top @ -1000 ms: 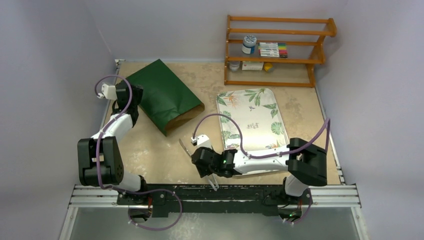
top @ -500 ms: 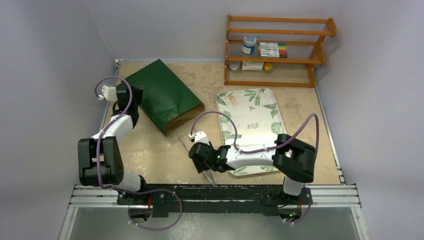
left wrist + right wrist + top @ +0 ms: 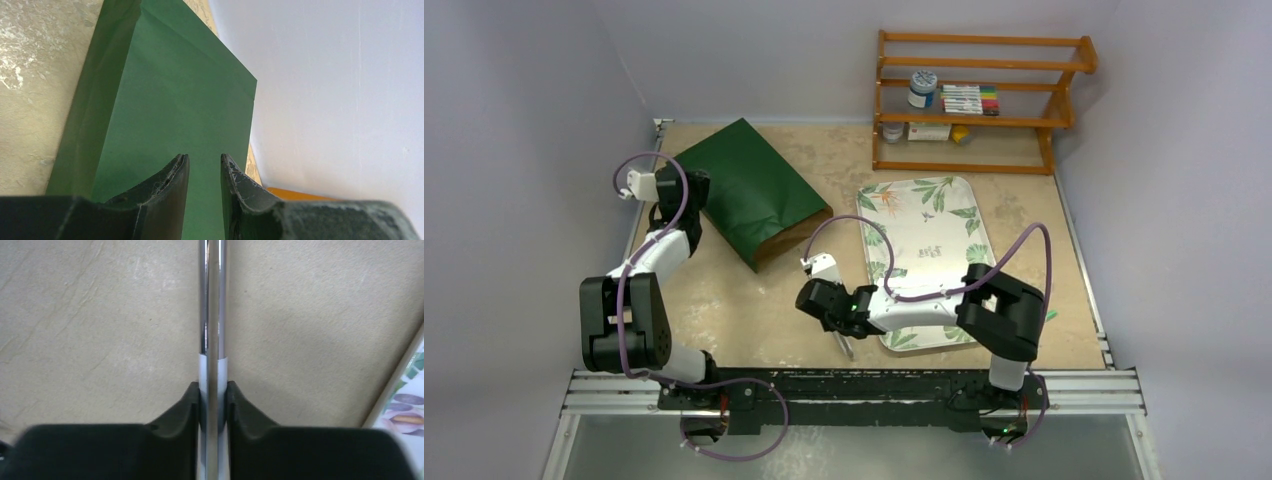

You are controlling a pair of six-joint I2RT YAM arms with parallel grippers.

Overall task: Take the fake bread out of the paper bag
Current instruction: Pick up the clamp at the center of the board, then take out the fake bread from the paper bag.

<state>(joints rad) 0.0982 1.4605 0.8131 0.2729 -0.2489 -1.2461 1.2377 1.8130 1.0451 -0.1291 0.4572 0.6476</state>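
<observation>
The green paper bag (image 3: 754,190) lies flat on the table (image 3: 724,300), with its open brown end facing the leafy tray (image 3: 924,200). The bread cannot be seen. The left claw (image 3: 205,161) is beside the bag, its fingers a little apart. The right claw (image 3: 212,388) squeezes metal tongs (image 3: 212,315).

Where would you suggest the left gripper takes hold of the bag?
I'd pinch the closed far-left end of the bag, coming from the left: it lies flat with its mouth facing the tray, so that probably leaves the mouth free for the tongs in the right gripper.
</observation>
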